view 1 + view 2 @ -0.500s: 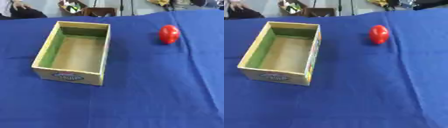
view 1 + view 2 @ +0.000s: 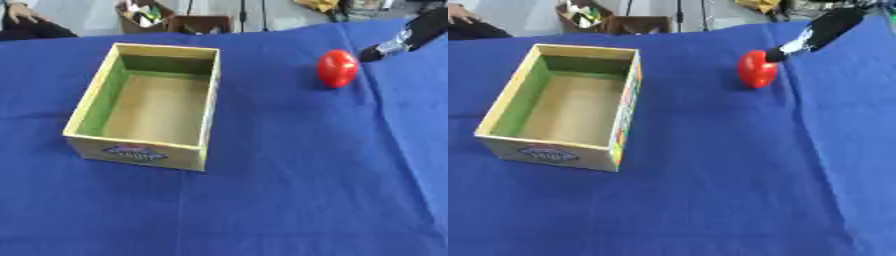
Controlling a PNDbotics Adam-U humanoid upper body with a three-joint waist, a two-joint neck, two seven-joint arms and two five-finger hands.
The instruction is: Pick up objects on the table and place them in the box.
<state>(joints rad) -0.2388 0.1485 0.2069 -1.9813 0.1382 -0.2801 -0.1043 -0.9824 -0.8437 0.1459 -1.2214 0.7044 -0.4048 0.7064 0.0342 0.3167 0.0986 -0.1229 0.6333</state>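
Reaching in from the upper right corner, my right hand [image 2: 820,30] shows only as a dark, narrow tip just beside the red object [image 2: 337,68]; I cannot tell how its fingers are set. That red object sits on the blue-covered bench [image 2: 289,190], well apart from the open box [image 2: 149,107] at my left.

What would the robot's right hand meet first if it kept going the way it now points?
Probably the red object: the right hand reaches in from the upper right, its tip beside it. Depth is unclear, so contact cannot be judged.
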